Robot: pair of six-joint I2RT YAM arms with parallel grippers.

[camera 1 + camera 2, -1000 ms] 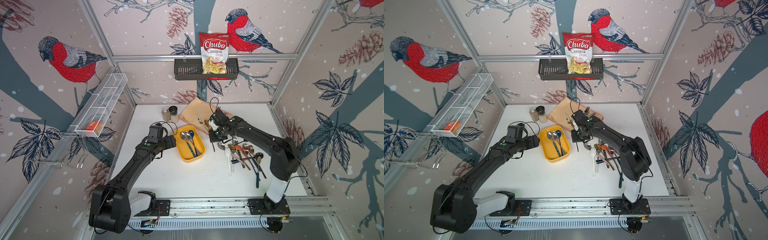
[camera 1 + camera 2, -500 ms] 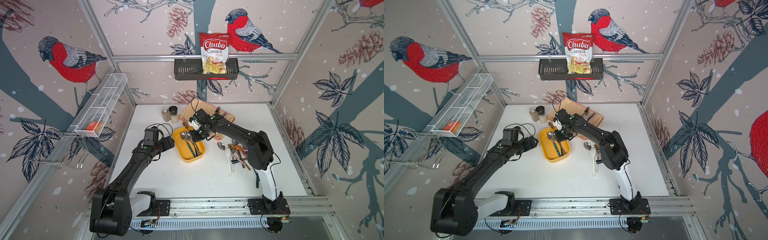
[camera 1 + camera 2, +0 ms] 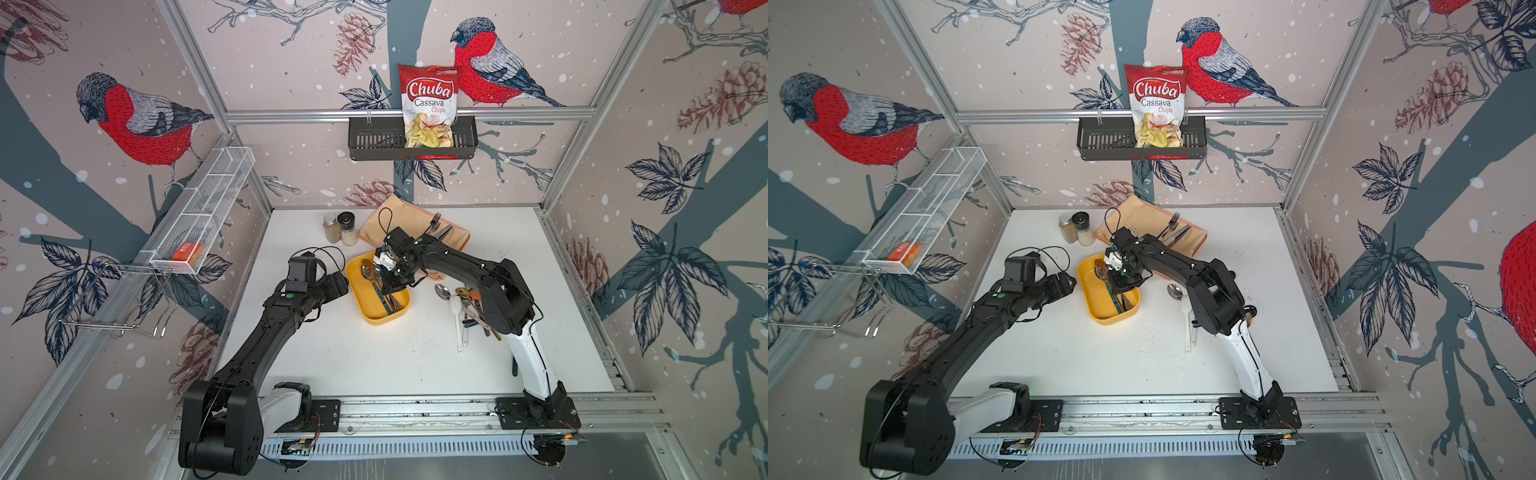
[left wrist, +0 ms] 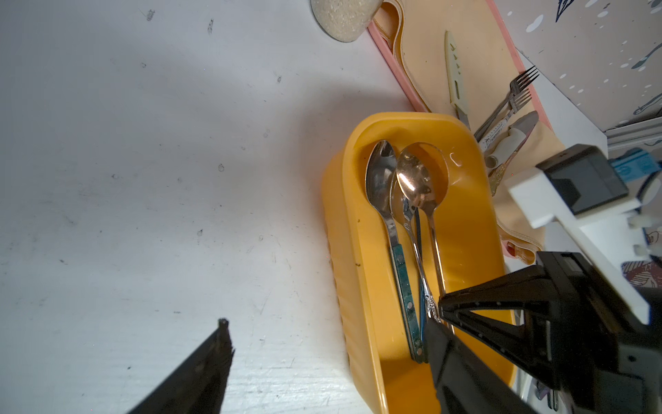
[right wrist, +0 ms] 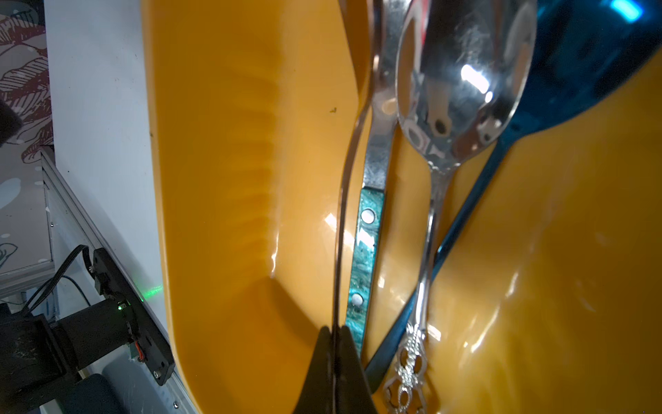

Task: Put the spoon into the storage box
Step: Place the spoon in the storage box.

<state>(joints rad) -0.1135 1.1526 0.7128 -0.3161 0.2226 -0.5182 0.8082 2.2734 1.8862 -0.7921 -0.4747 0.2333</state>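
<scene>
While my right jaws pinch the spoon [image 4: 422,179] by its handle over the box [image 3: 379,320], seemingly for release, my left jaws stand spread alongside.

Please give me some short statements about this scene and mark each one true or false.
1. The right gripper is shut on the handle of a spoon. True.
2. The box is empty. False: other spoons lie in it.
3. The left gripper holds a fork. False: its jaws are open, with no fork between them.
4. The chips bag stands in the black basket. True.
</scene>
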